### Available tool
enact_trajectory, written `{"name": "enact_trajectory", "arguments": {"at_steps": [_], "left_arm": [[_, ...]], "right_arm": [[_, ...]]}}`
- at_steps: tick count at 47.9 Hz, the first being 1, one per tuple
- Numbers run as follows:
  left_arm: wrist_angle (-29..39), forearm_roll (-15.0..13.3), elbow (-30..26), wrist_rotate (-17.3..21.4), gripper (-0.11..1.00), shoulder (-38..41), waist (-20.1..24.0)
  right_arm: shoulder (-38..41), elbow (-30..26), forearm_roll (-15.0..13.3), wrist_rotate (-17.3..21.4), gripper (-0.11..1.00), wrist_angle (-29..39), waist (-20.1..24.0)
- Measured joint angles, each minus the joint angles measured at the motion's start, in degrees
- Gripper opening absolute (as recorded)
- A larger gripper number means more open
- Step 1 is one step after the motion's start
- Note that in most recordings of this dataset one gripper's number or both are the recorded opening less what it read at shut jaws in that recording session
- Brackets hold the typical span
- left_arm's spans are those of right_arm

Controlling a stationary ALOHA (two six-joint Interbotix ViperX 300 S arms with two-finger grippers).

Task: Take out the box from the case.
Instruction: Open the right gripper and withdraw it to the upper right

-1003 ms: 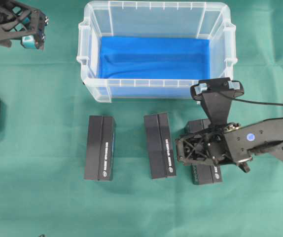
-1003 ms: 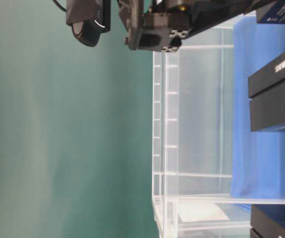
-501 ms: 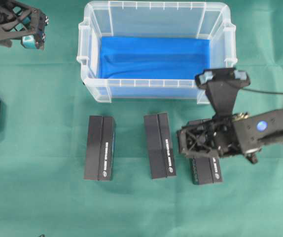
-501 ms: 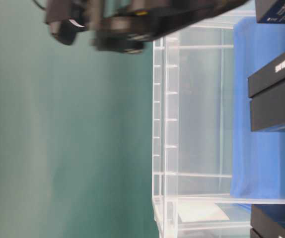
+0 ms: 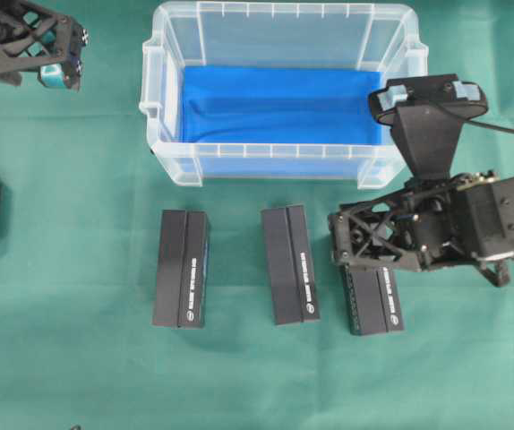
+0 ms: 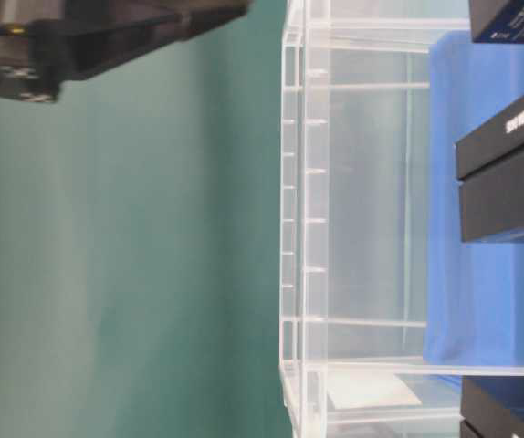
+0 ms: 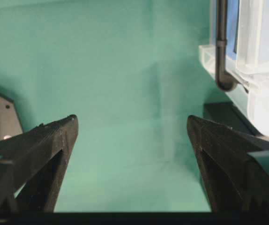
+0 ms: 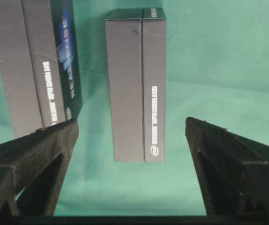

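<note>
The case is a clear plastic bin at the back middle, and only its blue cloth shows inside. Three black boxes lie on the green cloth in front of it: left, middle and right. My right gripper hovers open over the far end of the right box, touching nothing. In the right wrist view my right gripper has empty jaws, with two boxes ahead. My left gripper is open at the far left corner, also empty.
The left wrist view shows the case's corner and a dark box edge to the right. The table-level view is turned sideways: the case wall runs down its middle, box ends at right, my right arm blurred at the top left.
My right gripper has lifted and drawn back to the right off the right box, still open. More of that box now shows, lying on the table. The left arm has not moved.
</note>
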Motion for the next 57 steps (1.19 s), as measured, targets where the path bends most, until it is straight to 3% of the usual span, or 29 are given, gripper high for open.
{"name": "enact_trajectory", "arguments": {"at_steps": [20, 43, 57], "left_arm": [[0.0, 0.0, 0.0, -0.1, 1.0, 0.0, 0.0], [0.0, -0.3, 0.0, -0.1, 1.0, 0.0, -0.2], [0.1, -0.4, 0.0, 0.0, 1.0, 0.0, -0.8]], "right_arm": [[-0.3, -0.4, 0.3, -0.1, 0.9, 1.9, 0.1], [-11.0, 6.5, 1.4, 3.0, 0.9, 7.5, 3.4], [-15.6, 9.7, 2.4, 3.0, 0.9, 9.2, 4.7]]}}
